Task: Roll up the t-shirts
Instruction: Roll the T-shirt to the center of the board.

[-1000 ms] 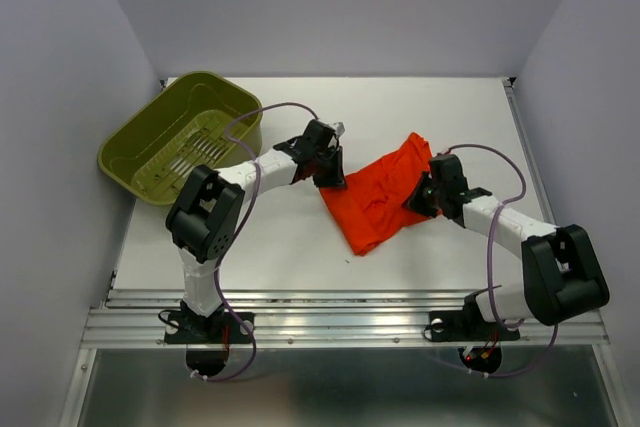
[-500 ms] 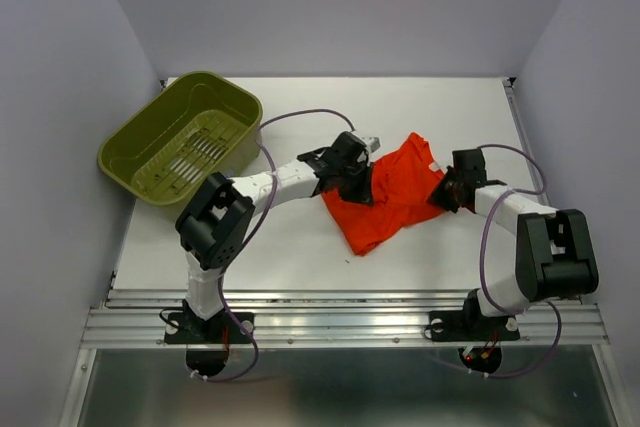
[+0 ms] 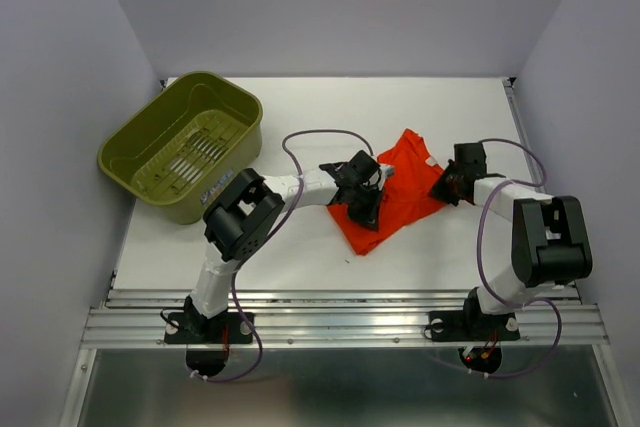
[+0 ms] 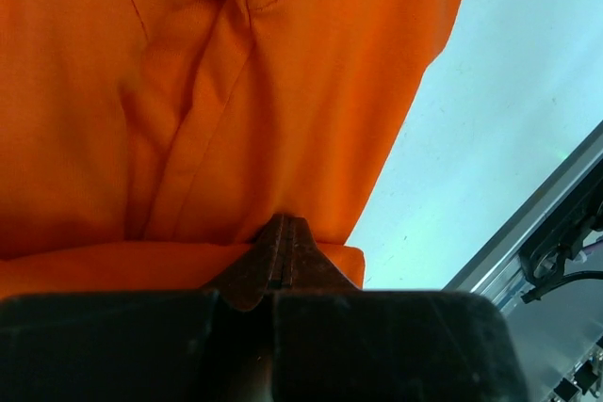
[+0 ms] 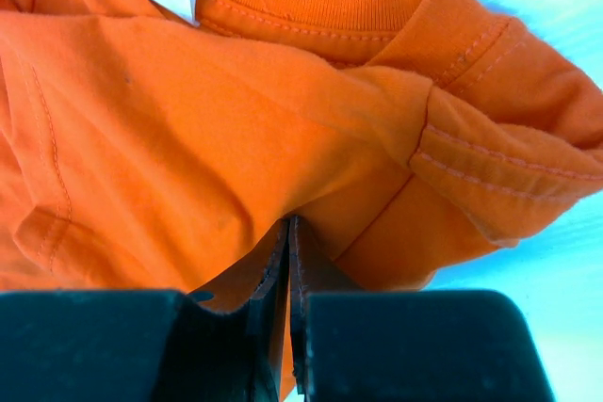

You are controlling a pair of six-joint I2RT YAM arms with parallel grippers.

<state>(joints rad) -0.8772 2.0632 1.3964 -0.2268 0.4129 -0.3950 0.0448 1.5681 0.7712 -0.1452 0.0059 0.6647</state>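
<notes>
My left gripper (image 4: 283,230) is pinched shut on the orange t-shirt (image 3: 405,192). My right gripper (image 5: 287,230) holds its other side

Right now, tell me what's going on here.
Two robot arms are working one orange-red t-shirt, bunched on the white table. The left claw is shut on its left edge; the right claw pinches fabric near the collar. It is not rolled yet. An olive-green basket sits far left.
</notes>
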